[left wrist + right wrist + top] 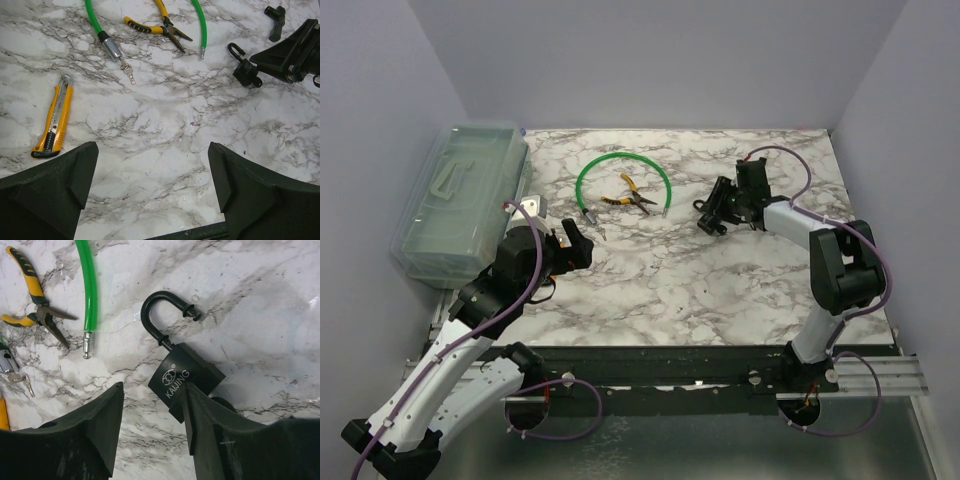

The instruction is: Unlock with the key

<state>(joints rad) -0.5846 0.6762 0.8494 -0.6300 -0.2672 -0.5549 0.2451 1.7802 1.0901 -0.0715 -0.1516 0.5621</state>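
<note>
On the counter (720, 290), the padlock (187, 377) shackle (152, 305) looks open, right fingers (100, 430) unclamped, one over the lock's body, left fingers (55, 190) wide and empty, key (130, 76) lying apart.

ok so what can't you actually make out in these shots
padlock keyhole: right wrist view, the body's lower end sits behind a finger of the right gripper.
key: tiny in both wrist views, teeth unreadable; only a speck in the top view.
plastic box contents: top view, cloudy lid.
</note>
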